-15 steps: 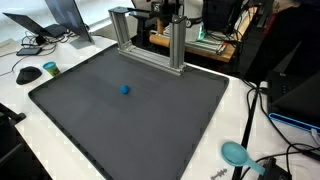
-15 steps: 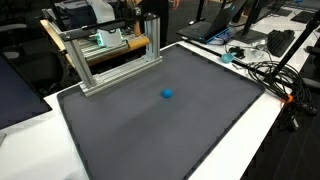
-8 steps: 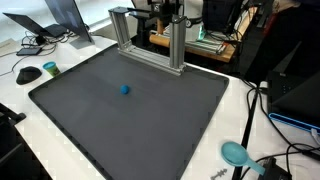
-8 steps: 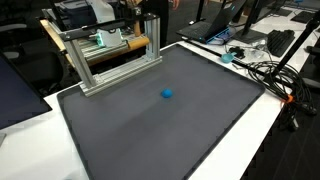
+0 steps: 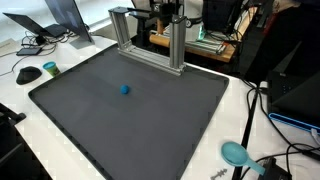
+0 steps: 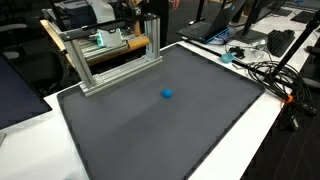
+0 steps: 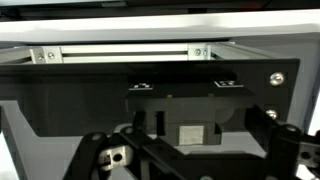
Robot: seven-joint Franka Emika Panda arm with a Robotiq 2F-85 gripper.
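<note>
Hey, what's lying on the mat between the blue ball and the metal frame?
Nothing. Between the blue ball and the metal frame there is only bare dark mat, as both exterior views show.

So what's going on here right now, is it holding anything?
Nothing is held. The hand is open and empty, up close to the aluminium frame at the back edge of the dark mat; the frame's rail fills the top of the wrist view. The small blue ball lies alone out on the mat in both exterior views, well apart from the hand and untouched.
</note>
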